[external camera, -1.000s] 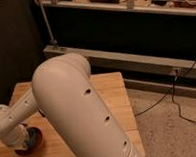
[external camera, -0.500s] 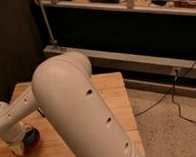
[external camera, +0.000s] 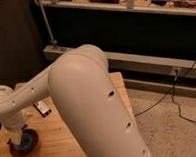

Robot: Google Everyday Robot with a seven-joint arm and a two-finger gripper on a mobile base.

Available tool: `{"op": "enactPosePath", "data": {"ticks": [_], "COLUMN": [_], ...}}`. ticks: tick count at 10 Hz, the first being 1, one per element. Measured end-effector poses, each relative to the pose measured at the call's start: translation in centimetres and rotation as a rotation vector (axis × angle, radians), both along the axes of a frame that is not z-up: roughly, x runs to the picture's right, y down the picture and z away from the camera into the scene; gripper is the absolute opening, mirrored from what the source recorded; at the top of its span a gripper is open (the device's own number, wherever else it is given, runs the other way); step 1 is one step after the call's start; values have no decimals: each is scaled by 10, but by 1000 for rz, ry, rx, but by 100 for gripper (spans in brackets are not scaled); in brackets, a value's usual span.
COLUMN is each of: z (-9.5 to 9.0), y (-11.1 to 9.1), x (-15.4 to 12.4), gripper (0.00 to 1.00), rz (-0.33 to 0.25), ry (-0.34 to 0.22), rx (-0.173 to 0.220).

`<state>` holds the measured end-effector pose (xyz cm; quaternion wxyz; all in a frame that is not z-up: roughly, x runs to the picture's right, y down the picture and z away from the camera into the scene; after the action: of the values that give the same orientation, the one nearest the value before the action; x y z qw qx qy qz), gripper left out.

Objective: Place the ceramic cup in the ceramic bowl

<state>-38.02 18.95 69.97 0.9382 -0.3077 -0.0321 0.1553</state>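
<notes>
The ceramic bowl (external camera: 14, 150), orange-red with a dark rim, sits on the wooden table (external camera: 50, 141) at the lower left. The light-blue ceramic cup (external camera: 28, 141) shows inside the bowl's rim, on its right side. My gripper (external camera: 16, 132) hangs straight above the bowl at the end of the white forearm, just over the cup. My large white upper arm (external camera: 93, 103) fills the middle of the view and hides much of the table.
A small flat white piece with dark edges (external camera: 41, 108) lies on the table behind the bowl. The table's right edge drops to a speckled floor with black cables (external camera: 162, 96). A metal rail and dark shelving (external camera: 139, 35) run along the back.
The wrist end of my arm has risen a little over the bowl, and more of the blue cup shows inside the rim than a second ago.
</notes>
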Motion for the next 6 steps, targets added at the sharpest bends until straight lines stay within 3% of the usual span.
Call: {"op": "enactPosePath", "data": {"ticks": [4, 6], "z": [6, 33], "y": [-14, -45], "x": [4, 23], "gripper": [80, 80], "rz": [76, 224], "ry": [34, 120], "rx": [-12, -14]}}
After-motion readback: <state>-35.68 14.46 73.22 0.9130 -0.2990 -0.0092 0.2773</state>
